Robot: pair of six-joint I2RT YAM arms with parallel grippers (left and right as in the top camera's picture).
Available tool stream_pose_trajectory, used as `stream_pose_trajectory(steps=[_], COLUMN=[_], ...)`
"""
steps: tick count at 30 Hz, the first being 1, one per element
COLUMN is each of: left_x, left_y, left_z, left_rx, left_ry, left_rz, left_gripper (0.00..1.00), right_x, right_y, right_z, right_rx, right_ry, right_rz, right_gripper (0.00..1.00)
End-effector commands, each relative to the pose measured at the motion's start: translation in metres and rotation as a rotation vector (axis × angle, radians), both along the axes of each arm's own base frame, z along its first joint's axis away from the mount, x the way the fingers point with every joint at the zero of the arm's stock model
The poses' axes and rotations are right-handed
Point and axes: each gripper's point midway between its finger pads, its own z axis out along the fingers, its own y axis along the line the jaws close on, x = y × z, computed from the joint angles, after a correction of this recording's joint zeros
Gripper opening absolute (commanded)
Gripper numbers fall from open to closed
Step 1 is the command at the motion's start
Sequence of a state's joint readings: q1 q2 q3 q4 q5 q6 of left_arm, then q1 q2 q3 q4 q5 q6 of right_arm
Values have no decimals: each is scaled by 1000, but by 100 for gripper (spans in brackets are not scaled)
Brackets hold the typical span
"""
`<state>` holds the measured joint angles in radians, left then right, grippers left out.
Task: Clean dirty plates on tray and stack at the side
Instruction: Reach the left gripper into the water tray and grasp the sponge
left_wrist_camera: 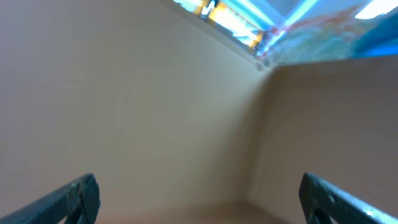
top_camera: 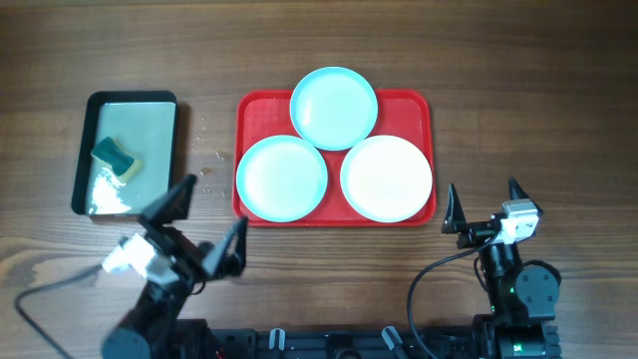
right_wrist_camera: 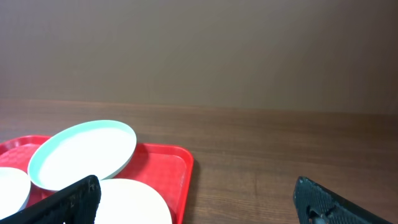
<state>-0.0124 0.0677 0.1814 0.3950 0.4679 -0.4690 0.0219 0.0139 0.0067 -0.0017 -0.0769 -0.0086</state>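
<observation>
The red tray (top_camera: 404, 103) lies at the table's middle with three plates on it. One aqua plate (top_camera: 334, 107) overlaps its back rim, another aqua plate (top_camera: 282, 178) is front left, and the white plate (top_camera: 387, 177) is front right. My left gripper (top_camera: 206, 226) is open and empty, raised near the front, left of the tray. My right gripper (top_camera: 486, 207) is open and empty, to the right of the tray. The right wrist view shows the tray (right_wrist_camera: 171, 168), the back aqua plate (right_wrist_camera: 84, 152) and the white plate (right_wrist_camera: 134, 202). The left wrist view shows mostly a beige wall.
A narrow black-rimmed tray (top_camera: 83, 150) at the left holds a green-and-yellow sponge (top_camera: 117, 157) and white foam. Small water drops (top_camera: 211, 175) lie on the wood between the two trays. Bare wood table lies right of the red tray (right_wrist_camera: 286, 149).
</observation>
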Motion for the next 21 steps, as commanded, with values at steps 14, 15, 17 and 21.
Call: stream_pose_trajectory(steps=[14, 15, 17, 21], left_x=[172, 171, 174, 174], left_y=[148, 174, 207, 238], left_z=[-52, -66, -93, -133], left_rx=[187, 104, 23, -20], left_ry=[1255, 1310, 1396, 1518], left_rz=[840, 945, 1000, 1030], left_gripper=[100, 100, 100, 100], right_x=[0, 0, 0, 0], right_y=[-1, -1, -1, -1], right_z=[1, 1, 1, 1], right_rx=[11, 12, 11, 12], right_ry=[-7, -7, -7, -7], right_rz=[-7, -7, -7, -7], right_gripper=[100, 100, 100, 100])
